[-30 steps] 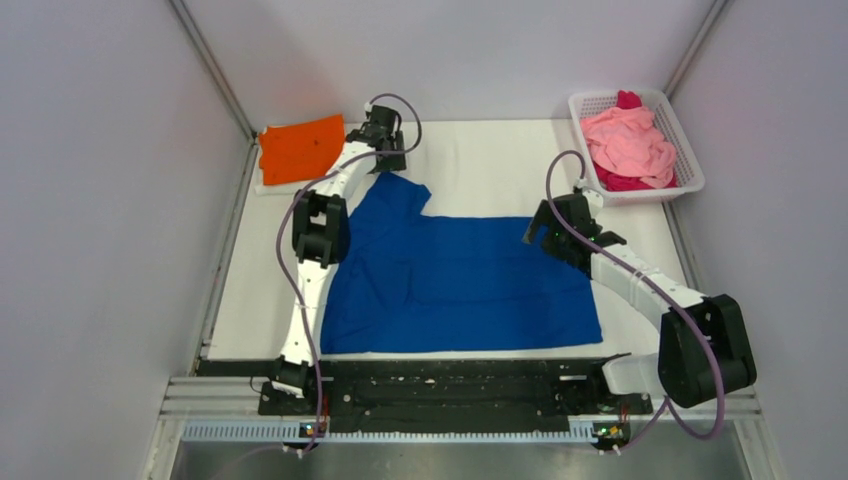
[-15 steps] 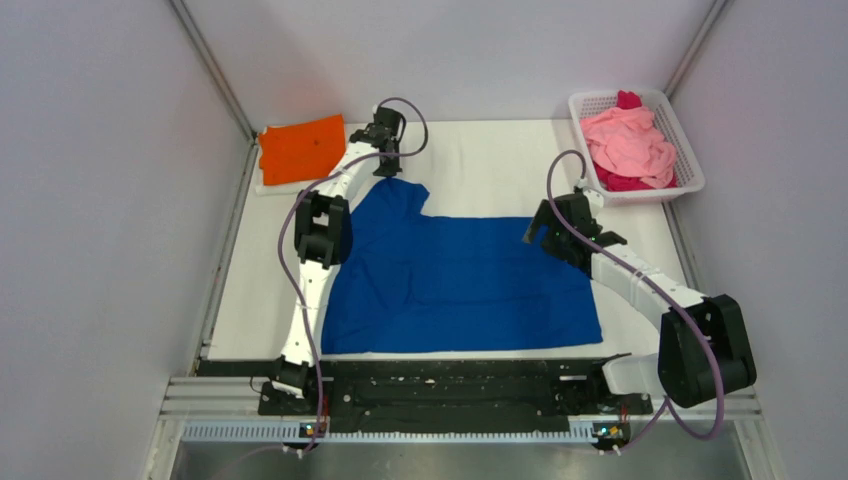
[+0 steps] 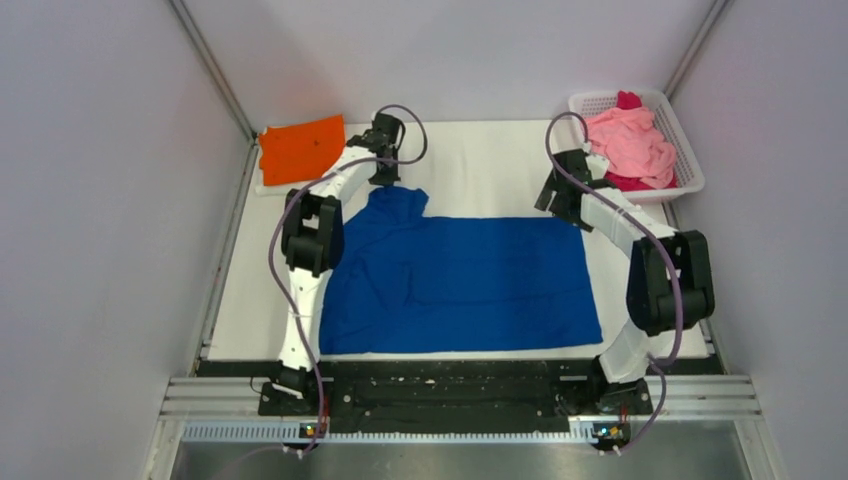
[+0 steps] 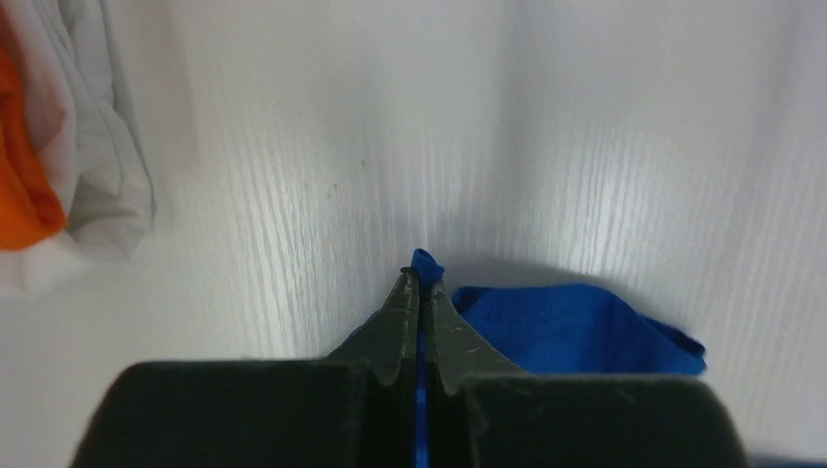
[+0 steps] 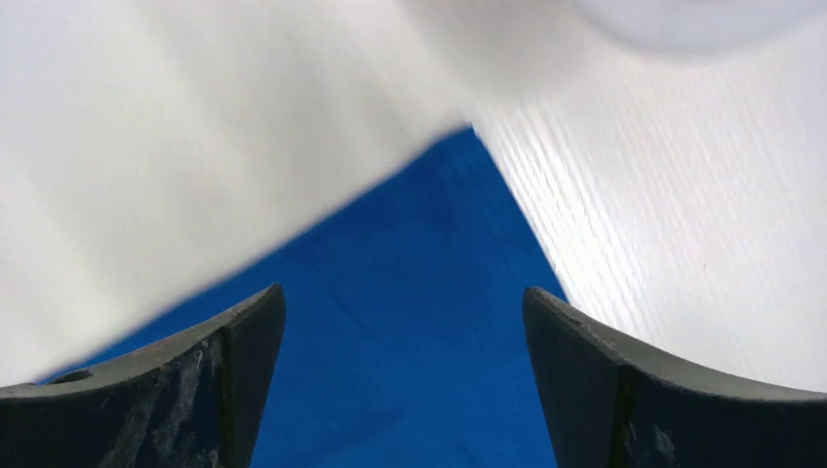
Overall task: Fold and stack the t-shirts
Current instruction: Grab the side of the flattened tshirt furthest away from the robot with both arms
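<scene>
Top external first: your blue tee (image 3: 460,280) lies spread across the middle of the table (image 3: 490,155), plain side up, one sleeve poking toward the far left. Its near side is already folded in, by the look of it.

Your left gripper (image 3: 387,180) is at that sleeve's far edge. The left wrist view settles it: the fingers are pinched together with a sliver of blue cloth caught between them, so you have a hold on the sleeve.

Your right gripper (image 3: 560,205) hangs over the far right corner of the blue tee. In the right wrist view its jaws stand wide apart, the corner showing between them and nothing gripped.

Where does that leave you? The orange tee (image 3: 300,148) sits at the far left corner, looking folded, so I'd call that one done. The blue one is in hand, with more folds to come. The pink tees (image 3: 628,140) lie heaped in the basket (image 3: 588,101) at the far right, with a darker pink one showing among them, and all of those are waiting. Early going, I'd judge, with a small stack begun.

As for writing, you won't read any. The blue shows bare cloth, and a small dark mark on the orange is too small to make out.
</scene>
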